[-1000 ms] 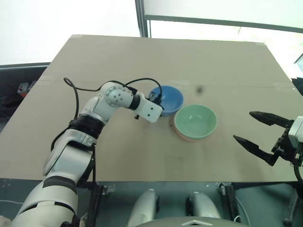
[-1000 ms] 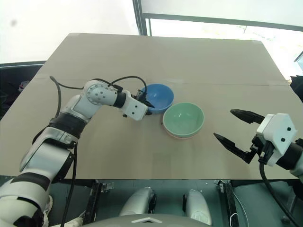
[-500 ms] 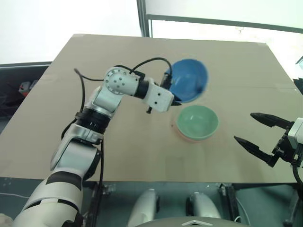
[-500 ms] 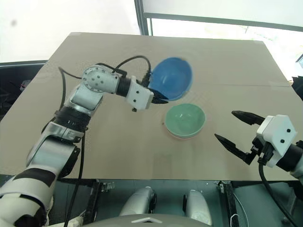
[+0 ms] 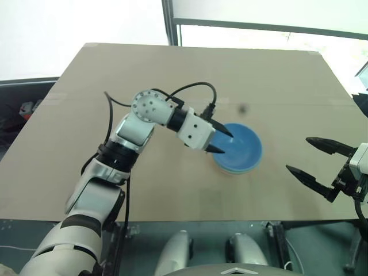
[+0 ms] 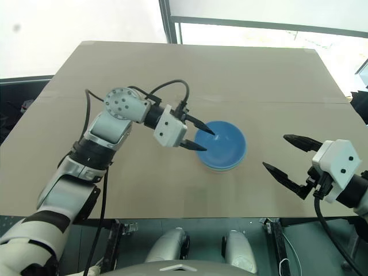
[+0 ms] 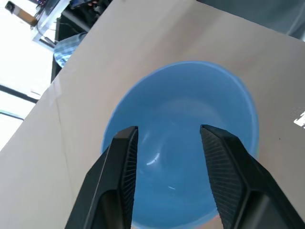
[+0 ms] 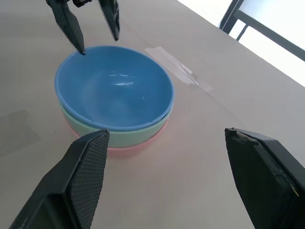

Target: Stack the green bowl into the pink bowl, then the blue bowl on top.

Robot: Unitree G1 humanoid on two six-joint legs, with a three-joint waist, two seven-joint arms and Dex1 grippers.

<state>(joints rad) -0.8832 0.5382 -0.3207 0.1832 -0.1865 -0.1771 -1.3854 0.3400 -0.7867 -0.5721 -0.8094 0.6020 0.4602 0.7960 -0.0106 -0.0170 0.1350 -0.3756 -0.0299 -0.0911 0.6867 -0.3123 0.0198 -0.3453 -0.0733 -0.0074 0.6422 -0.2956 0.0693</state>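
The blue bowl sits nested on the green bowl, which sits in the pink bowl, right of the table's middle. Only thin green and pink bands show under the blue rim. My left gripper is open at the stack's left rim, just above it, fingers pointing toward the bowl with nothing between them. In the left wrist view the blue bowl lies straight ahead of the open left gripper. My right gripper stands open to the right of the stack, apart from it and empty.
The bowls rest on a brown cardboard-coloured tabletop. A strip of clear tape lies on it beyond the stack. The table's front edge runs close below the grippers. A window frame stands behind the far edge.
The blue bowl, held up and tilted half a second ago, now sits in the green bowl. My left gripper has opened and let it go. The right arm has not moved.
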